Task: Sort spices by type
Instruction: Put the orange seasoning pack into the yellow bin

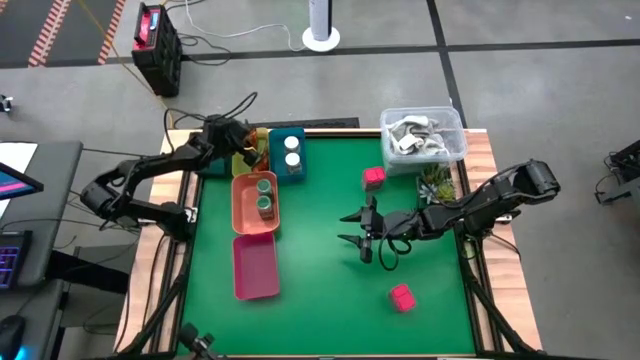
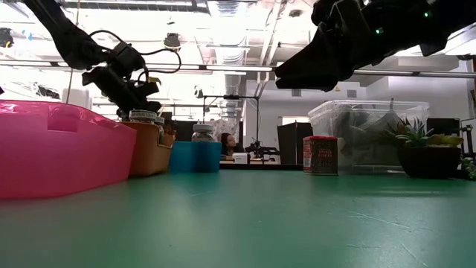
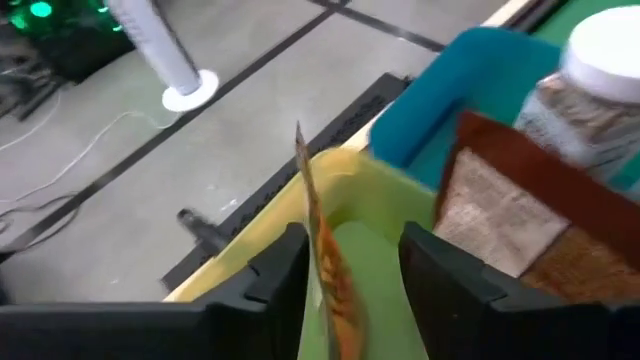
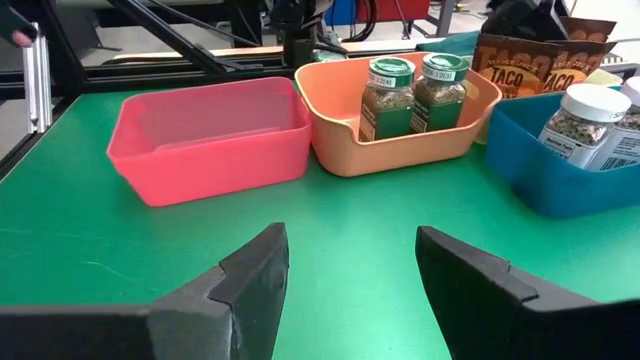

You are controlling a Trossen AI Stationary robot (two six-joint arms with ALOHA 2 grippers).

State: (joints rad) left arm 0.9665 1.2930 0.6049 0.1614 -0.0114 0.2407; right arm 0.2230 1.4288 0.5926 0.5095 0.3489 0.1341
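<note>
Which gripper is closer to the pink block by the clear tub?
Right. The right gripper hovers open just short of the pink block; the left gripper is across the table, part open around a sachet in the yellow tray.

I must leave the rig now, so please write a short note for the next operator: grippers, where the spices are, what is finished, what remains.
Left gripper: over the yellow tray, part open around a sachet; more sachets are already there.
Right gripper: open, empty, above mid-table.
Done: two green-lidded jars in the orange tray; two white-lidded jars in the blue tray.
Left: move both pink blocks from the mat into the empty pink tray.
</note>
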